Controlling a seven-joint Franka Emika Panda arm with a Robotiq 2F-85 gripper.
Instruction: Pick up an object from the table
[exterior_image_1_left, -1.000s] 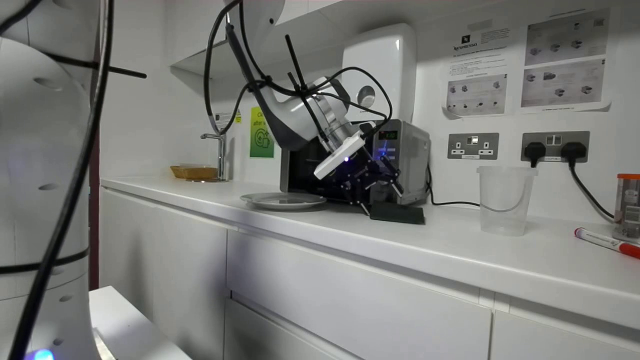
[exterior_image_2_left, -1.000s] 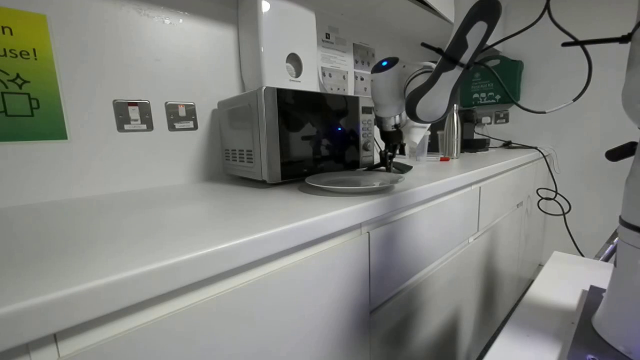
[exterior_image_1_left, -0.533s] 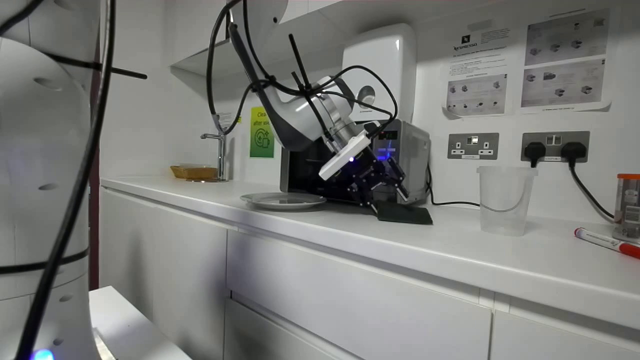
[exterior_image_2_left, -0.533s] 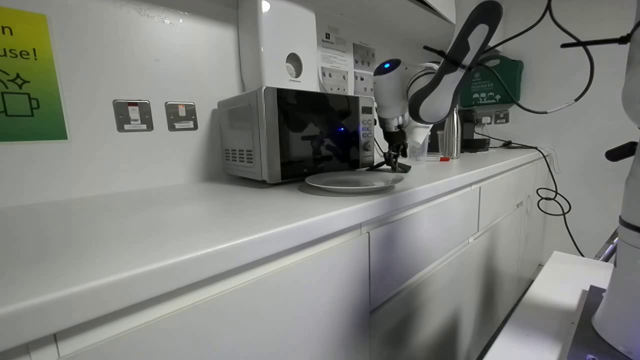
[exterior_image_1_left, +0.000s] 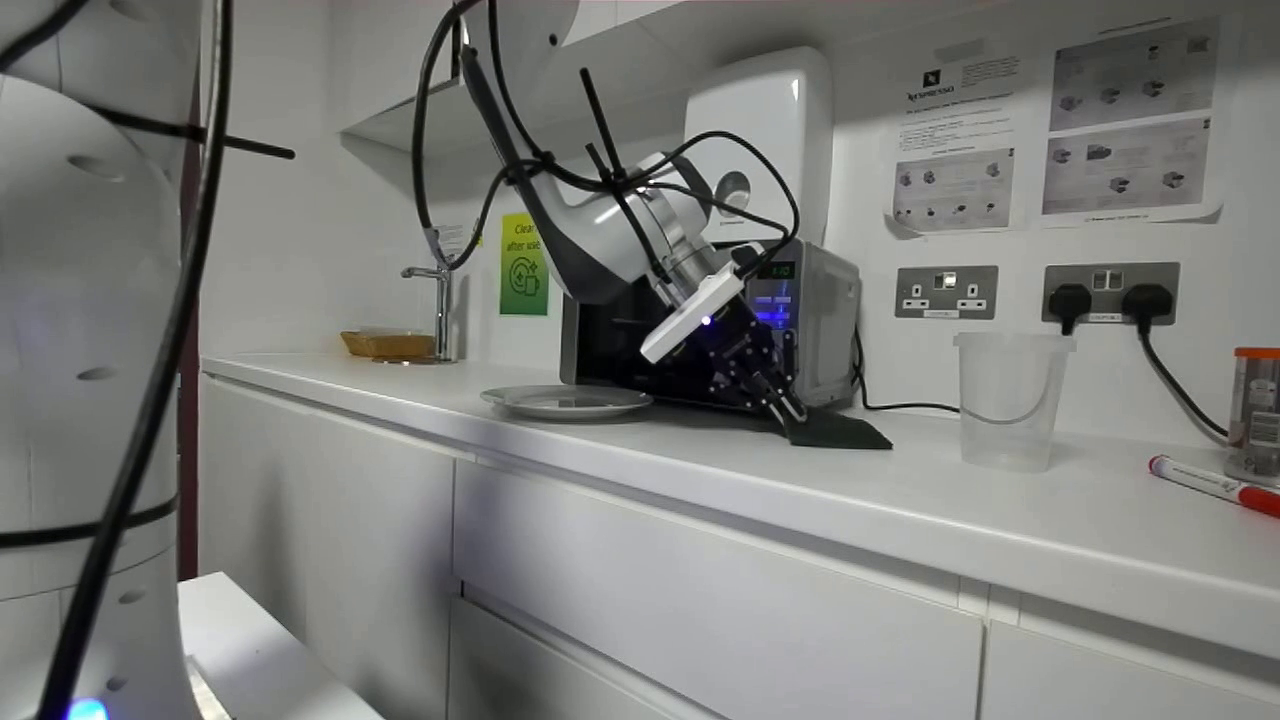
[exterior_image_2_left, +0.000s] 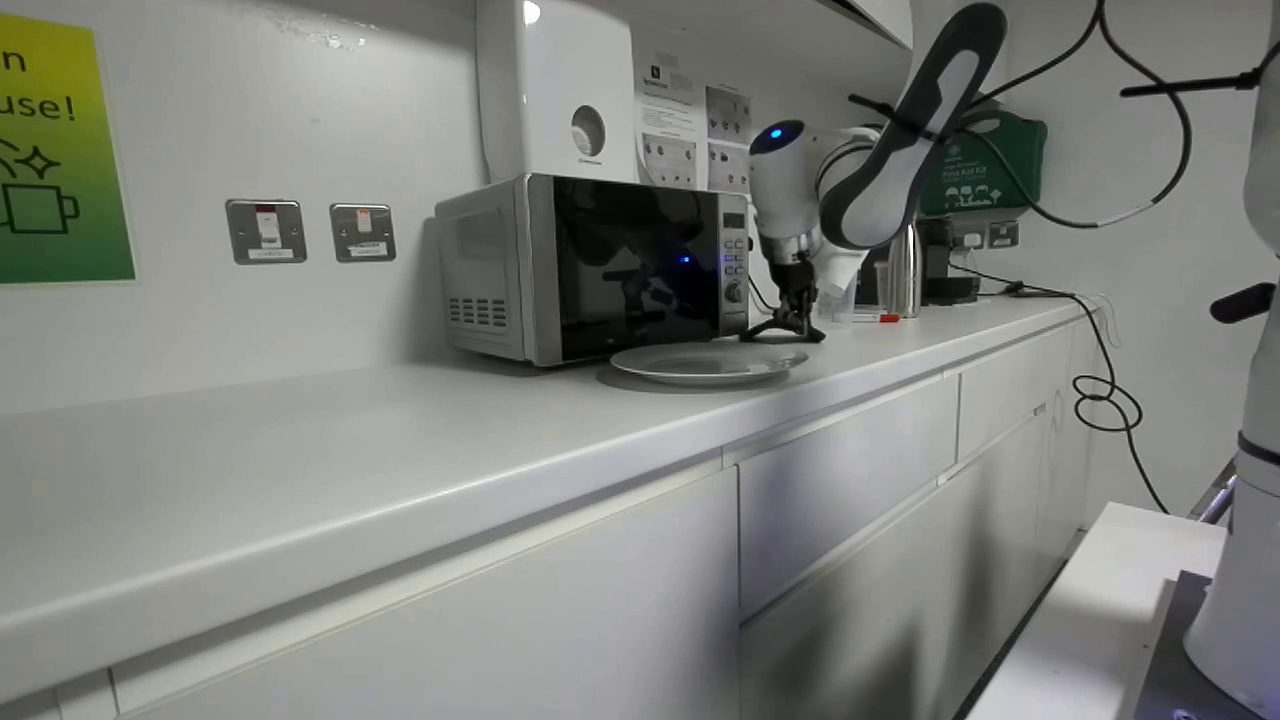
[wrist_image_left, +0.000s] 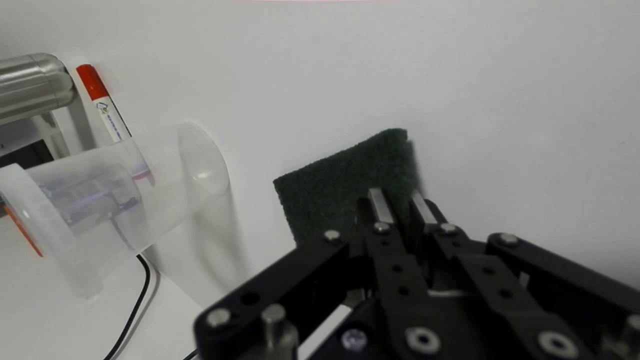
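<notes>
One pad (wrist_image_left: 325, 200), one plate (exterior_image_1_left: 567, 402), one microwave (exterior_image_2_left: 640, 270), one marker (exterior_image_1_left: 1213, 482); metal bottles (exterior_image_2_left: 906, 275): apparently one.

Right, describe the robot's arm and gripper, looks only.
The arm is whitish grey with dark grey panels, a blue light and black cables looped along it. A flat white block sits by the gripper, which is black, with jointed bars, silvery screw heads and pale metallic fingertips.

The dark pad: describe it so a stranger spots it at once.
Find the silver and black microwave on the white counter. Near the end with its control panel, between a round grey plate and a clear plastic cup, is the dark pad. Unlike those two, it is very dark green with angular corners.
</notes>
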